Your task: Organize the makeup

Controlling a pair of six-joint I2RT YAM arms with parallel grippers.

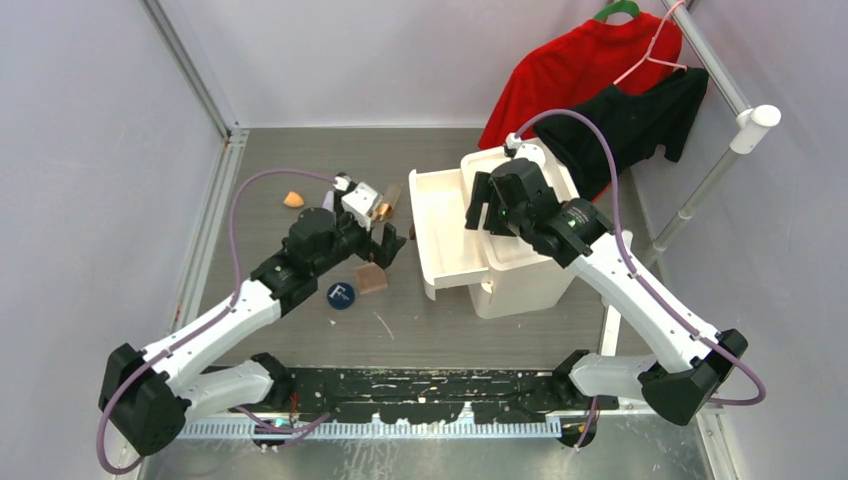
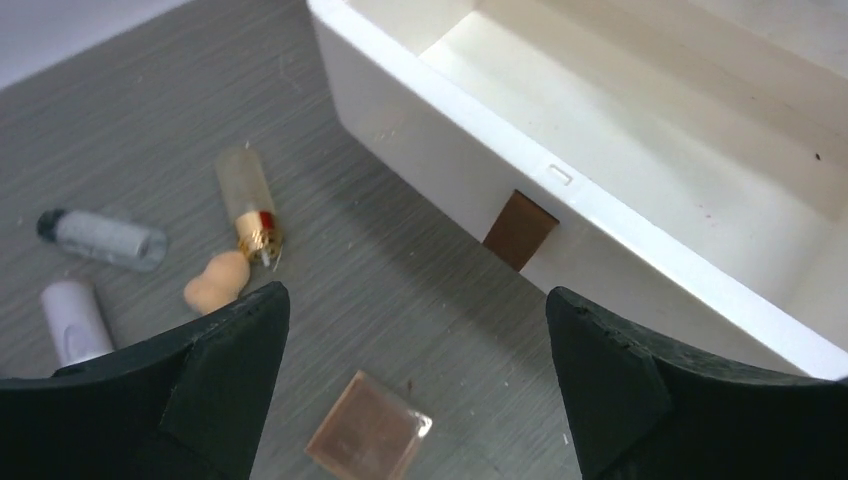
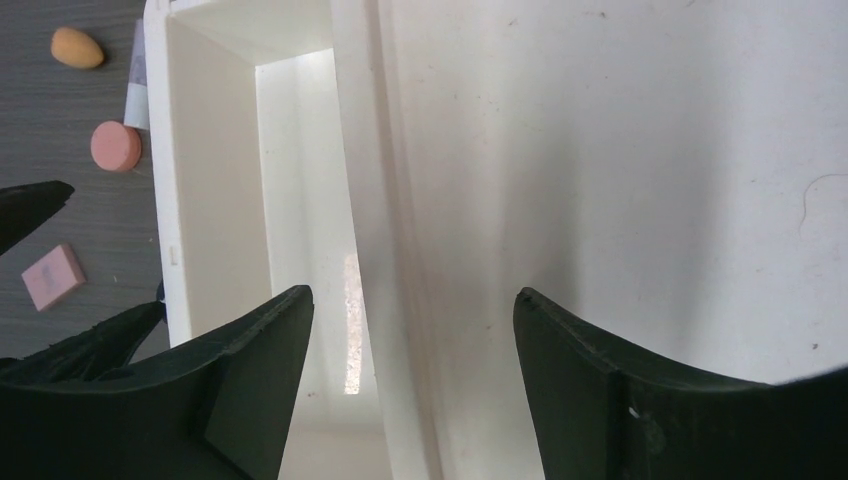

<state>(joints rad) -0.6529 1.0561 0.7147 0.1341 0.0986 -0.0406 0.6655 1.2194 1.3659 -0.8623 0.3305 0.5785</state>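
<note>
palette [image 2: 368, 437], square and brown, lies on the table [image 2: 150, 120] just below the left hand [image 2: 415, 300], which hangs spread open, holding nothing.

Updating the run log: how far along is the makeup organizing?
Done: drawer open, nothing visible inside. In hand: nothing; left gripper open above the square palette, right gripper open over the cabinet. To do: palette, navy compact, vial, white tube, gold bottle, sponges all on the table.
</note>
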